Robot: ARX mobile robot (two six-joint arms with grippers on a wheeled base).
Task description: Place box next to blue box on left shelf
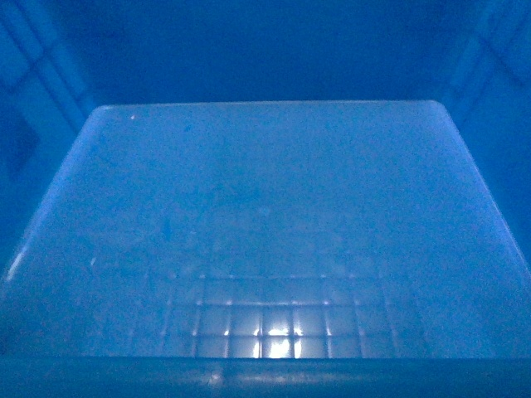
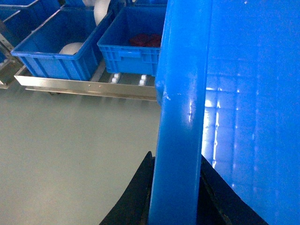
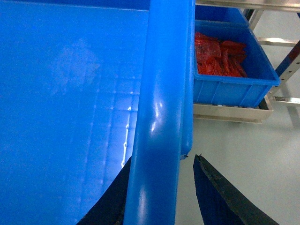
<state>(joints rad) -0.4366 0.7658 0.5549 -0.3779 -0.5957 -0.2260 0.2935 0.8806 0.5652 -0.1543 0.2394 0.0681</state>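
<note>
The box (image 1: 265, 215) fills the head view, which looks onto its grid-moulded floor and walls. In the left wrist view my left gripper (image 2: 176, 161) is shut on the box's thick rim (image 2: 180, 108), one black finger on each side. In the right wrist view my right gripper (image 3: 161, 158) straddles the opposite rim (image 3: 159, 117). Its inner finger lies against the rim and its outer finger (image 3: 211, 187) stands off with floor showing in the gap. Beyond the left rim, two blue boxes (image 2: 61, 51) (image 2: 136, 49) sit on a low shelf (image 2: 89, 86).
The left shelf box holds a white round object (image 2: 72, 48), the other red discs (image 2: 145, 40). Another blue box (image 3: 234, 86) with red packets (image 3: 218, 56) sits on a metal shelf (image 3: 229, 115) to the right. Pale grey floor (image 2: 70, 154) lies below.
</note>
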